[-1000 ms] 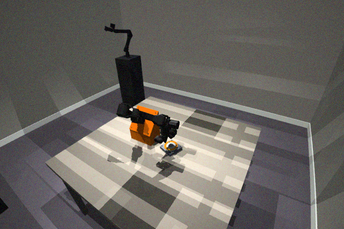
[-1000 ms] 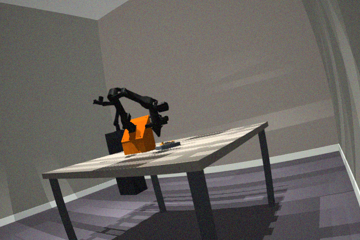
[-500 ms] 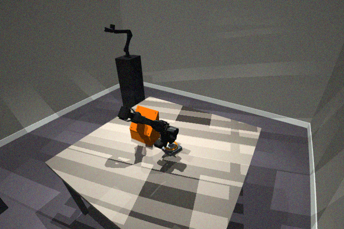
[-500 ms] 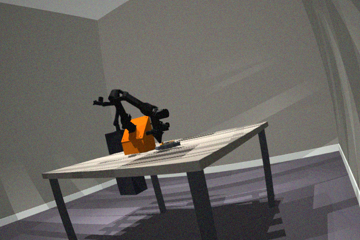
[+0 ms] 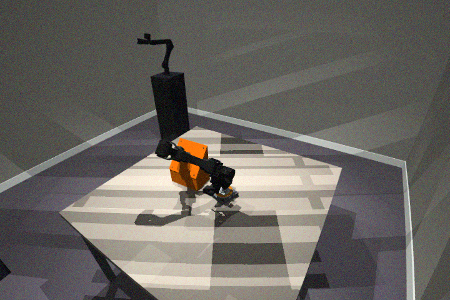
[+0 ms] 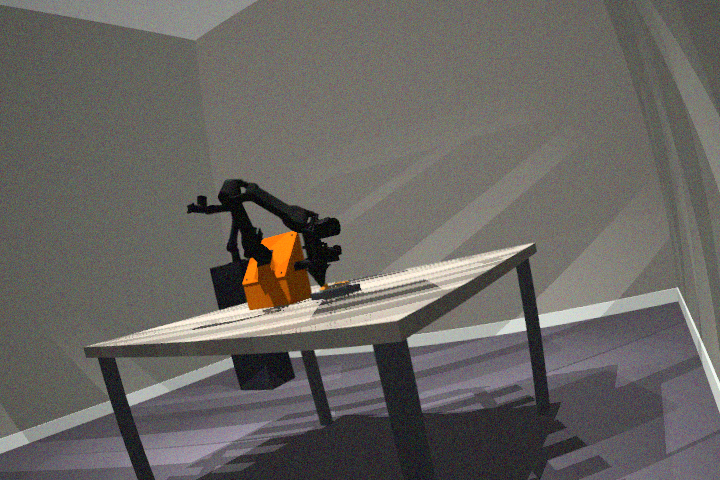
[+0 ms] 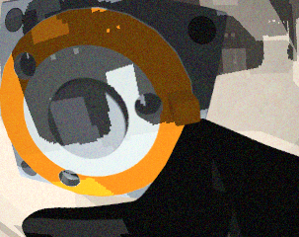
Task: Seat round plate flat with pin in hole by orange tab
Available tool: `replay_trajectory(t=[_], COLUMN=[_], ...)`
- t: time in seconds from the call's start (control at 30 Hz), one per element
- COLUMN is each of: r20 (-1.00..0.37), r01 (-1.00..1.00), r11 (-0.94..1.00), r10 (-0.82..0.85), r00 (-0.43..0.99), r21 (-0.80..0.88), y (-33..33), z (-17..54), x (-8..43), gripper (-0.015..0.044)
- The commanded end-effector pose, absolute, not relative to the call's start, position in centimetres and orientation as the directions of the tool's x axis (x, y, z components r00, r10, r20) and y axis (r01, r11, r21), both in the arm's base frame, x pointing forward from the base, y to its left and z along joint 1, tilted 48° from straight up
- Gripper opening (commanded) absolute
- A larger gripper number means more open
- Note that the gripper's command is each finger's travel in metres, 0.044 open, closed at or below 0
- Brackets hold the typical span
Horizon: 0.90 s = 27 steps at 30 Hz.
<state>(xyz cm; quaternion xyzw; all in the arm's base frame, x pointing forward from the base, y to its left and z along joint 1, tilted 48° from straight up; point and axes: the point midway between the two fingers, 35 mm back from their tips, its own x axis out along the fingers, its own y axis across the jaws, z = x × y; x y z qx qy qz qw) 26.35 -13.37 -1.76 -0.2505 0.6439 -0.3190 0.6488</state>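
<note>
Bare test cell, not a home or shop. Plain grey walls (image 6: 429, 113), no furnishings. Purple-grey floor (image 5: 367, 226) edged by a pale skirting strip (image 5: 303, 137). One striped square table (image 6: 406, 305) on dark legs; my arm (image 5: 197, 162) bolts to an orange mount (image 5: 188, 169) on it. Beside the table, a black pedestal (image 5: 169, 104) carries a second robot arm (image 5: 160, 47).

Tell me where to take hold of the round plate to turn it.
Probably not a pinch: the plate lies low on its base, offering little edge. The gripper is shut and empty at the rim; push sideways from above on the raised orange tab on the rim.
</note>
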Motion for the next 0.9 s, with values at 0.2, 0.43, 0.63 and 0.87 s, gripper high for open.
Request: replay_trajectory(t=[0.2, 0.43, 0.63, 0.87], r20=[-0.673, -0.673, -0.673, -0.673], r01=[0.094, 0.094, 0.094, 0.094], r11=[0.668, 0.668, 0.668, 0.668], r10=[-0.739, -0.739, -0.739, -0.739], r00=[-0.027, -0.027, -0.027, -0.027], r21=[-0.738, -0.738, -0.738, -0.738], y=[-13.53, -13.56, -13.57, -13.58], z=[-1.66, -1.65, -1.63, -1.62], x=[27.21, 27.36, 27.66, 27.76], gripper=[0.0, 0.0, 0.0, 0.0])
